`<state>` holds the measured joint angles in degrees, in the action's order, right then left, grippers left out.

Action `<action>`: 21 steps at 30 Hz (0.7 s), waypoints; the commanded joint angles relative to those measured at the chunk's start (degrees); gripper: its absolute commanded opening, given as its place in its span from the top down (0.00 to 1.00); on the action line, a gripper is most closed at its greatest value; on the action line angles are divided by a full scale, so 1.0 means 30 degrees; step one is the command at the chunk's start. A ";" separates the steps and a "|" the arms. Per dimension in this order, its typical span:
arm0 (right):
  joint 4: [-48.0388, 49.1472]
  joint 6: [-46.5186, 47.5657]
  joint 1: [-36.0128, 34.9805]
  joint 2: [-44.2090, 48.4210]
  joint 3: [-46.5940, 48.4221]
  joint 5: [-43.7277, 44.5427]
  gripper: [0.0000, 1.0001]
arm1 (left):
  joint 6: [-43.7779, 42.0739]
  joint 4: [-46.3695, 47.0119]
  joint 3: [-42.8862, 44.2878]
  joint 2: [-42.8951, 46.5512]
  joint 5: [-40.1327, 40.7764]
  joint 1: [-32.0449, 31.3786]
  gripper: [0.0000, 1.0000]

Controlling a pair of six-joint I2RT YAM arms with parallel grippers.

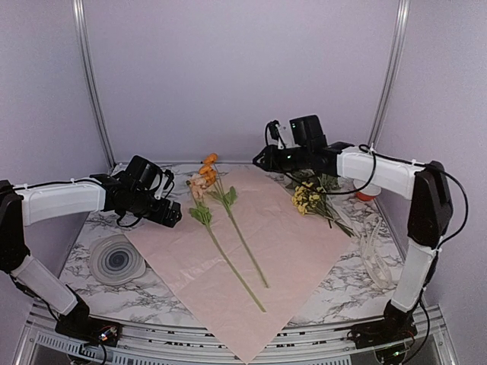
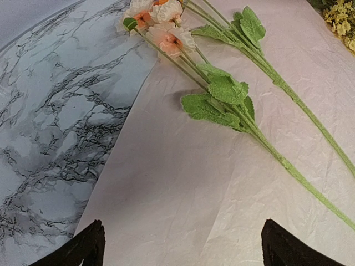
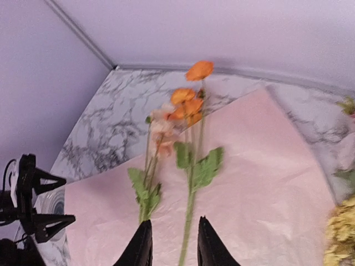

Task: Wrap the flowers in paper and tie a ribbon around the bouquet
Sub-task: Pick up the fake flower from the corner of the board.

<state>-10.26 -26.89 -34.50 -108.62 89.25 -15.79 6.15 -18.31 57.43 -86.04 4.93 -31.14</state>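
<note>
Pink paper [image 1: 304,236] lay flat and cornerwise on the marble table [image 1: 76,258], one corner toward the arms and one toward the back wall. Two of the flowers [image 1: 227,196] lay on it side by side, stems running toward the near corner. The orange blossoms [image 1: 207,163] reached just past the paper's far left edge, and the whitish blossoms [image 1: 198,186] were beside them. The yellow bunch [image 1: 307,199] lay apart at the paper's right edge, its stems trailing onto the table. The ribbon [image 1: 374,255] lay loose on the table to the right, off the paper.

The left gripper [image 1: 173,215] hung over the paper's left edge near the whitish blossoms. Its fingers [image 2: 83,249] were spread wide and held nothing. The right gripper [image 3: 174,244] hovered above the paper's far corner, clear of the stems. Its fingers [image 3: 141,246] were parted by a narrow gap and held nothing; the orange stem lay on the paper below that gap.

A grey disc [image 1: 116,260] sat on the table left of the paper. A red-and-white bowl [image 1: 367,195] showed behind the right arm.
</note>
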 commanded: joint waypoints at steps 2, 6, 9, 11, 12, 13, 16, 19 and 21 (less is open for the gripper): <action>-0.7414 0.6481 0.3515 0.0993 -0.0291 0.2940 0.74 | -0.0131 -0.0417 0.0416 -0.0042 -0.0156 -0.0081 0.01; -1.0937 0.7445 0.5320 0.0145 0.0406 0.3643 0.66 | -0.0146 -0.0413 0.0427 -0.0167 -0.0136 -0.0103 0.01; -1.2285 0.8152 0.5868 -0.0178 0.0332 0.4283 0.52 | -0.0176 -0.0452 0.0453 -0.0320 -0.0151 -0.0090 0.01; -1.3105 0.8414 0.6350 -0.0518 0.0348 0.4437 0.42 | -0.0148 -0.0461 0.0466 -0.0381 -0.0272 -0.0081 0.01; -1.3429 0.8471 0.6528 -0.0706 0.0382 0.4813 0.41 | -0.0147 -0.0468 0.0483 -0.0393 -0.0314 -0.0090 0.01; -1.3546 0.8486 0.6686 -0.0853 0.0299 0.5116 0.41 | -0.0147 -0.0484 0.0489 -0.0421 -0.0301 -0.0089 0.01; -1.3360 0.8657 0.7007 -0.1242 -0.0006 0.4424 0.59 | -0.0174 -0.0486 0.0483 -0.0459 -0.0295 -0.0116 0.01; -1.3161 0.8599 0.7109 -0.1858 -0.0147 0.4805 0.60 | -0.0176 -0.0537 0.0465 -0.0447 -0.0233 -0.0110 0.01; -1.3055 0.8568 0.7175 -0.2175 -0.0393 0.5414 0.60 | -0.0176 -0.0521 0.0434 -0.0432 -0.0214 -0.0140 0.01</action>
<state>-48.49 -1.98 -13.69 -112.57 88.99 -2.31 6.09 -18.35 57.43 -86.78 4.89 -31.29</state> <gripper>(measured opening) 0.398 0.992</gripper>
